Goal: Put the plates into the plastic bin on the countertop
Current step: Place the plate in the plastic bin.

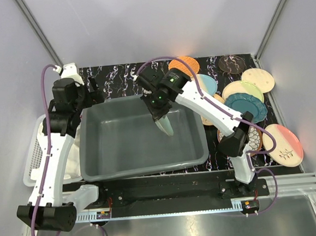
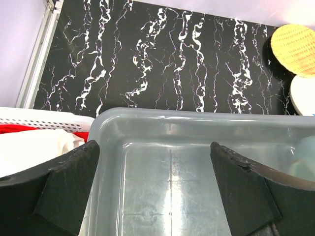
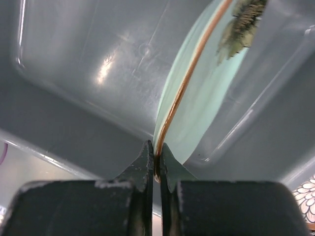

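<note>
- Both fingers of the right gripper (image 3: 156, 156) pinch tight on the rim of a pale green plate (image 3: 206, 98), held on edge.
- That plate hangs inside the plastic bin (image 1: 145, 167), centre of the top view.
- Above the bin's upper-left corner, the left gripper (image 2: 153, 155) is spread wide, holding nothing.
- Several other plates (image 1: 244, 97) lie on the countertop (image 1: 116, 80), right of frame.

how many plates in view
10. Mint plate in the right gripper over the bin; nine on the countertop right of it, orange plate at back to sprigged plate nearest. The right arm may hide more.
</note>
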### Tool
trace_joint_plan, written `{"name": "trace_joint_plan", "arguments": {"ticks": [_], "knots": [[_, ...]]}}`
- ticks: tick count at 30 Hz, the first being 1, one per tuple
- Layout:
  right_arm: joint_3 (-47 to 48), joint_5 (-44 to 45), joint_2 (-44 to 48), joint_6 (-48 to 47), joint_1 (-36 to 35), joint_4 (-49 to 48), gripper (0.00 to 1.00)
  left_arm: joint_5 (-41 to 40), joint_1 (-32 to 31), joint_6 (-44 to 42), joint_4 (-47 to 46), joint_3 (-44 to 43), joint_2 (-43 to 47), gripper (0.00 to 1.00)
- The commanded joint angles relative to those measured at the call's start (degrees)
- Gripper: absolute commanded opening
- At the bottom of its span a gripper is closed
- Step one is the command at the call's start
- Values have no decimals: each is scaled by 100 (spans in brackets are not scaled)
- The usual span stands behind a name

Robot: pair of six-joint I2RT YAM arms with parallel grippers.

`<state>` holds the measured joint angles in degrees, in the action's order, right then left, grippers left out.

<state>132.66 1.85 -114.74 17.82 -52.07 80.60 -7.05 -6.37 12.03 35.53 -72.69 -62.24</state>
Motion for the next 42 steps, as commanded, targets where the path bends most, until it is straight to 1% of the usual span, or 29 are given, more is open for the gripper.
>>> {"name": "trace_joint_plan", "arguments": {"ticks": [1, 7, 8, 11, 14, 18, 23, 26, 27, 28, 30, 31, 33, 35, 37, 38, 40, 41, 42], "knots": [[-47, 25, 22, -16, -66, 1292, 0, 134, 22, 1, -37, 0, 159, 99], [-538, 281, 153, 107, -66, 1283, 0, 107, 22, 36, -37, 70, 168, 99], [-792, 316, 136, 99, -66, 1274, 0, 116, 22, 53, -37, 79, 159, 99], [-1083, 535, -13, 37, -66, 1283, 0, 160, 22, 54, -37, 70, 115, 99], [-1076, 852, -241, -42, -75, 1283, 0, 99, 22, 10, -46, 61, 115, 99], [-795, 1212, -645, -69, -66, 1274, 0, 72, 22, 1, -46, 79, 89, 99], [-627, 1160, -1137, -113, -66, 1257, 0, 28, 22, 10, -64, 114, 63, 99], [-627, 1309, -1349, -112, -66, 1274, 1, -42, 22, -52, -63, 123, 89, 99], [-593, 1388, -1393, -104, -66, 1248, 4, -60, 22, -61, -64, 123, 80, 99], [-566, 1415, -1428, -121, -57, 1239, 9, -86, 31, -69, -64, 123, 89, 99], [-479, 1467, -1560, -165, -75, 1161, 15, -86, 31, -69, -64, 141, 80, 99], [-478, 1442, -1586, -217, -66, 1116, 20, -77, 31, -61, -55, 141, 80, 99], [-496, 1468, -1657, -332, -75, 941, 24, -69, 31, -43, -63, 167, 72, 99], [-504, 1433, -1771, -446, -66, 801, 30, -69, 31, -52, -64, 193, 72, 99], [-496, 1363, -1833, -490, -66, 747, 34, -77, 31, -69, -64, 193, 80, 99], [-513, 1301, -1850, -525, -66, 660, 40, -86, 31, -87, -64, 202, 89, 99], [-557, 1283, -1833, -561, -66, 580, 45, -112, 31, -105, -64, 220, 106, 99], [-583, 1266, -1815, -622, -75, 493, 50, -121, 31, -105, -64, 237, 115, 99], [-610, 1248, -1807, -640, -75, 449, 52, -121, 39, -105, -55, 237, 124, 99]]}}
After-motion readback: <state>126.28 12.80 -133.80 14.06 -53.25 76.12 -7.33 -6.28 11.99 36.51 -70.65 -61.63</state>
